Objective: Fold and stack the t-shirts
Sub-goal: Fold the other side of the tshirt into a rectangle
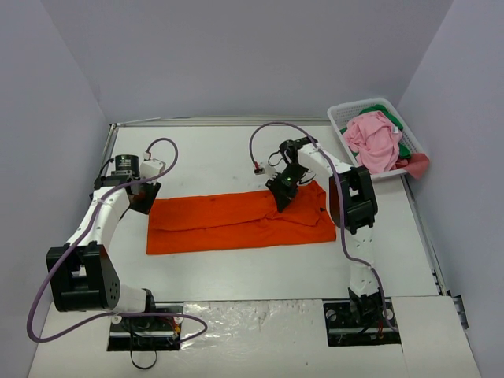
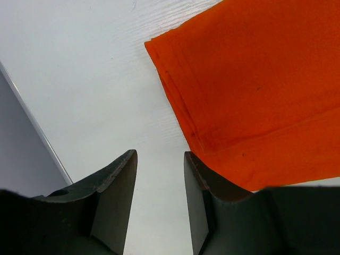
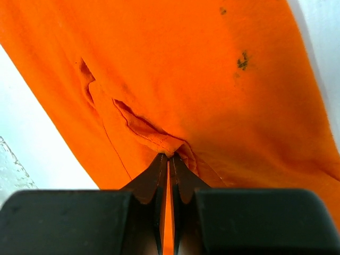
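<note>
The orange t-shirt (image 1: 236,222) lies in the middle of the surface (image 1: 244,287) as a long, flattened band, its long axis running left to right between the two arms. The right pincer (image 3: 169,157) sits on the band, in from its far edge, near its right end. Its jaws are pressed together on a small raised ridge of orange cloth, with wrinkles running away from the pinch.

The left pincer (image 2: 159,155) hovers over bare surface just off the shirt's far-left corner. Its jaws stand apart and grip nothing. In its wrist view the layered left edge of the shirt lies ahead and to the right of the gap, close but not between the jaws. The next move is likely the right arm's, to shift its grip; the left arm is the nearer one to that end, and it would need to shift toward the cloth before closing.

A pink t-shirt (image 1: 375,142) and a green t-shirt (image 1: 388,111) are bunched in the white slotted basket (image 1: 340,120) at the far right corner, well apart from the orange one.
</note>
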### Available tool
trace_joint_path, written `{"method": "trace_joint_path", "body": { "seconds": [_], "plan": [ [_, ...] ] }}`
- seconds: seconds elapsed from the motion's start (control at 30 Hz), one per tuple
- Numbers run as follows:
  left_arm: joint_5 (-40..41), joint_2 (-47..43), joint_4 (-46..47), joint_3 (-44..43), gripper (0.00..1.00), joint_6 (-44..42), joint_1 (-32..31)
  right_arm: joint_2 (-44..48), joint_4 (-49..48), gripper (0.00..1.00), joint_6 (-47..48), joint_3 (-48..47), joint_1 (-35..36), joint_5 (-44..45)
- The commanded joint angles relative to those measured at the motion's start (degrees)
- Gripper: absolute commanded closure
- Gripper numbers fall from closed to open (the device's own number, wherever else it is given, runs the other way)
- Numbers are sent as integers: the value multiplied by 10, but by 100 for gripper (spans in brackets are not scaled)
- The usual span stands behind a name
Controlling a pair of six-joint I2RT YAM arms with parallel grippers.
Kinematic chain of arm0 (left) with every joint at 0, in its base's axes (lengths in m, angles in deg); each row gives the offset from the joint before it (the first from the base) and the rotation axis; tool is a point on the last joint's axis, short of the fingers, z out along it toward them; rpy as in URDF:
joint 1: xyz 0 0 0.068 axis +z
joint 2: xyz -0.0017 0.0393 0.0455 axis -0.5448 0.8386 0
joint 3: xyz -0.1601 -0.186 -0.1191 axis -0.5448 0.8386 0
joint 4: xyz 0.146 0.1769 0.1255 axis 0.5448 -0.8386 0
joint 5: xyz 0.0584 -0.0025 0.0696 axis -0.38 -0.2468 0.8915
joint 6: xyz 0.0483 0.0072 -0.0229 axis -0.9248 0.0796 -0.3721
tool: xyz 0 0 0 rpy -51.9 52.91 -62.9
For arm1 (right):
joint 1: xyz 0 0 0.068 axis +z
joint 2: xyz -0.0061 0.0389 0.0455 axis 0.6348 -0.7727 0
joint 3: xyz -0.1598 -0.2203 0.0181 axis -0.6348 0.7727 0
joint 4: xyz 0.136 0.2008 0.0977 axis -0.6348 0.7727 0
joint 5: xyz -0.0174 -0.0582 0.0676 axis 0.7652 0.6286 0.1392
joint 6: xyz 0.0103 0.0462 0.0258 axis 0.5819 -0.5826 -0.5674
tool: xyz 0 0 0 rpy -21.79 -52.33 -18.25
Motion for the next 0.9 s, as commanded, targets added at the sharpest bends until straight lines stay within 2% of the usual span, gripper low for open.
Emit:
{"method": "trace_joint_path", "body": {
  "seconds": [0.0,0.4,0.87],
  "plan": [
    [-7,-21,1,-2,61,8,3,47,34,100,-8,17,9,3],
    [-20,-37,0,1,60,8,2,94,27,100,-13,85,48,-4],
    [-22,-35,0,4,60,7,3,66,17,100,-16,111,104,-10]
  ]
}}
